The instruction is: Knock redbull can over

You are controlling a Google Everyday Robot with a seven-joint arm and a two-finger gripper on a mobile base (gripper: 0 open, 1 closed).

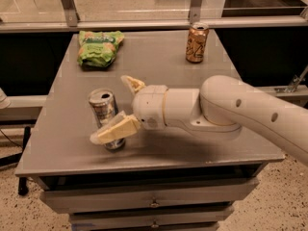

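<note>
The redbull can (103, 110) is a slim silver-and-blue can with a silver top. It is tipping on the grey table (159, 66) near the front left. My gripper (111, 109) is open and comes in from the right. Its near finger (115, 130) crosses in front of the can's lower part. Its far finger (132, 84) is just right of and behind the can's top. The can sits between the two fingers, and its base is partly hidden by the near finger.
A brown-and-gold can (196, 43) stands at the back right of the table. A green snack bag (98, 47) lies at the back left. My white arm (231, 109) covers the table's right front. The table's front edge is close below the can.
</note>
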